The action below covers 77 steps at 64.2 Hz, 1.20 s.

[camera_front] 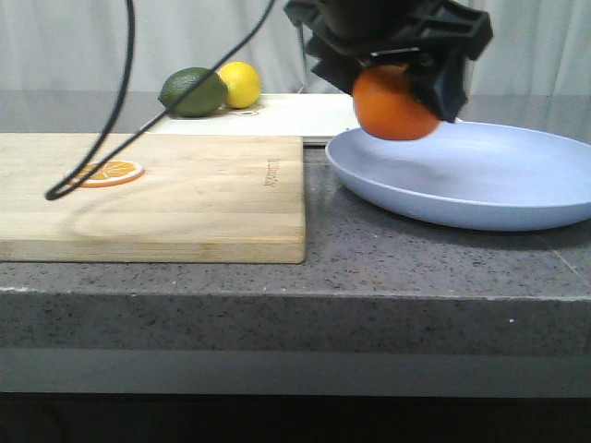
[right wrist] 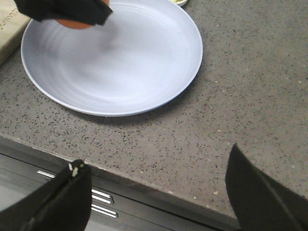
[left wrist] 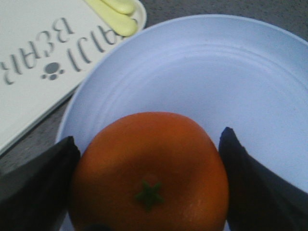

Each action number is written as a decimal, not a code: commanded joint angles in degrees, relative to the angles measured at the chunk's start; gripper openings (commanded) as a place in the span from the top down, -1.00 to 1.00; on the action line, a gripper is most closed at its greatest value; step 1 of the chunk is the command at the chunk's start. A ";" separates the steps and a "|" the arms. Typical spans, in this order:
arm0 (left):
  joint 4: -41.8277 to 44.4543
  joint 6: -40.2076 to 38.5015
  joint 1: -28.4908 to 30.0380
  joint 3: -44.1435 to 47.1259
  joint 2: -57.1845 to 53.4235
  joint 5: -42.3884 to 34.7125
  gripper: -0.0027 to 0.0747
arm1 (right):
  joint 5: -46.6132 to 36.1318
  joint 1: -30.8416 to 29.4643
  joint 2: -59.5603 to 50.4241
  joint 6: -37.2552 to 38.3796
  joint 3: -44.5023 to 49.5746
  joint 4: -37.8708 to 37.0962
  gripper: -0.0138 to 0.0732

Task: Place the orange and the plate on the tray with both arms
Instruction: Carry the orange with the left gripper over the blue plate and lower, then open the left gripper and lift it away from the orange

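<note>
Overhead, the left gripper (camera_front: 399,78) grips the orange (camera_front: 395,103), its dark fingers (left wrist: 41,185) pressed against both sides of the fruit, which hangs in the air above the near-left part of the plate (camera_front: 489,180), clear of its surface. That plate sits on the grey counter (camera_front: 369,268), just right of the wooden board (camera_front: 185,203), where an orange slice (camera_front: 113,172) lies. Behind them rests the cream tray (camera_front: 295,115), with an avocado (camera_front: 193,91) and a lemon (camera_front: 241,83) at its far left. The right gripper (right wrist: 159,192) hovers over the counter's front edge, near the plate, with its jaws spread wide and nothing between them.
</note>
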 commanded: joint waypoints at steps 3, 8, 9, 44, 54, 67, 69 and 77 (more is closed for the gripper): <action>-0.07 0.14 -2.06 -4.98 0.36 -3.44 -0.16 | -4.77 0.06 0.68 -0.69 -1.82 -0.03 -0.66; 0.03 0.14 -2.53 -6.64 2.43 -3.55 -0.16 | -4.72 0.06 0.68 -0.69 -1.76 -0.03 -0.66; 0.03 0.14 -2.53 -7.06 2.86 -3.55 -0.16 | -4.72 0.06 0.68 -0.69 -1.76 -0.03 -0.66; -3.69 0.04 -2.68 -8.25 0.63 -2.22 -0.69 | -4.77 0.06 0.68 -0.69 -1.76 -0.03 -0.66; -4.11 0.04 -2.68 -8.25 -5.29 2.95 -0.67 | -4.72 0.06 0.68 -0.69 -1.76 -0.03 -0.66; -3.69 -0.42 -1.62 -2.45 -15.28 4.60 -0.67 | -3.35 0.06 0.68 -0.69 -1.76 -0.03 -0.66; -3.69 -0.42 -1.24 -1.06 -16.99 4.60 -0.67 | -3.29 0.06 0.68 -0.69 -1.76 -0.03 -0.66; -3.69 -0.42 0.65 7.02 -24.67 4.49 -0.67 | -3.57 0.06 0.68 -0.69 -1.76 -0.03 -0.66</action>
